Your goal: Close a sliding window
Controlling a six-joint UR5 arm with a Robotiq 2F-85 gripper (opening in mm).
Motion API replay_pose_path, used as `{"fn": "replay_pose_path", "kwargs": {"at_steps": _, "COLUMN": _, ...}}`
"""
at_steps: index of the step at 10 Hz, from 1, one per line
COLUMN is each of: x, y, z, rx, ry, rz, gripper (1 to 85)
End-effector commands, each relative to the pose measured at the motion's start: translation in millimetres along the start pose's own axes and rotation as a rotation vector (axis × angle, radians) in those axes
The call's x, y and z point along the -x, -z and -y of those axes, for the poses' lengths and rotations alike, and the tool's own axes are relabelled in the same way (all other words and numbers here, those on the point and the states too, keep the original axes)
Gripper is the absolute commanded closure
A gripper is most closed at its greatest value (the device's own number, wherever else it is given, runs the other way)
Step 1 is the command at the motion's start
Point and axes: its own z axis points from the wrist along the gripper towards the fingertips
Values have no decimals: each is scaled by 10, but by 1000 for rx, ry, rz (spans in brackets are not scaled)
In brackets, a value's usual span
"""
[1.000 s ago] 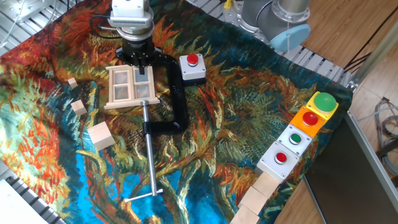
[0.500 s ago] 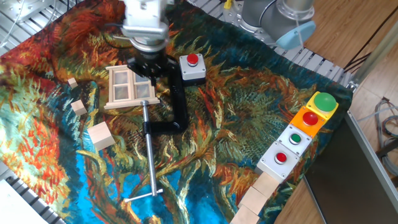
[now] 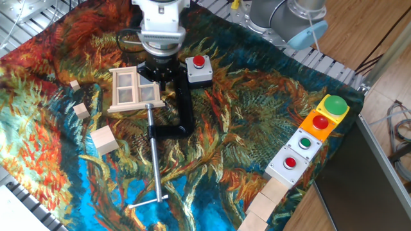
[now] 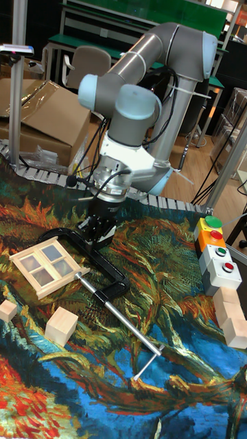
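The sliding window [image 3: 135,88] is seen lying flat on the surface, long axis across the fixed view, with the claw [image 3: 158,72] just beside its upper right corner, jaw opening not discernible.

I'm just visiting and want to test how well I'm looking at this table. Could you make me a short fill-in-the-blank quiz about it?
1. The gripper hangs beside the small wooden sliding window, above a black ____.
2. The grey box next to the gripper carries a ____ button.
3. The topmost button of the button boxes at the table's edge is ____.
4. The table is covered by a colourful ____.

Missing words: clamp; red; green; cloth
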Motion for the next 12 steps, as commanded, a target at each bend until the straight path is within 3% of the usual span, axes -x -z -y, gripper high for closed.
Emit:
{"fn": "replay_pose_path", "kwargs": {"at_steps": 1, "x": 400, "y": 267, "z": -265, "rx": 33, "ry": -51, "rz": -4, "gripper": 843}}
{"fn": "replay_pose_path", "kwargs": {"at_steps": 3, "x": 427, "y": 274, "z": -321, "rx": 50, "ry": -72, "rz": -3, "gripper": 843}}
{"fn": "replay_pose_path", "kwargs": {"at_steps": 5, "x": 417, "y": 271, "z": -242, "rx": 20, "ry": -26, "rz": -6, "gripper": 843}}
{"fn": "replay_pose_path", "kwargs": {"at_steps": 6, "x": 346, "y": 227, "z": -200, "rx": 8, "ry": -10, "rz": 7, "gripper": 843}}
{"fn": "replay_pose_path", "kwargs": {"at_steps": 7, "x": 383, "y": 172, "z": -159, "rx": -10, "ry": 0, "rz": 34, "gripper": 843}}
{"fn": "replay_pose_path", "kwargs": {"at_steps": 9, "x": 921, "y": 122, "z": -281, "rx": 50, "ry": -36, "rz": 70, "gripper": 843}}
{"fn": "replay_pose_path", "kwargs": {"at_steps": 10, "x": 973, "y": 125, "z": -325, "rx": 68, "ry": -59, "rz": 78, "gripper": 843}}
{"fn": "replay_pose_path", "kwargs": {"at_steps": 11, "x": 923, "y": 122, "z": -330, "rx": 70, "ry": -73, "rz": 58, "gripper": 843}}
{"fn": "replay_pose_path", "kwargs": {"at_steps": 12, "x": 873, "y": 117, "z": -290, "rx": 54, "ry": -74, "rz": 39, "gripper": 843}}
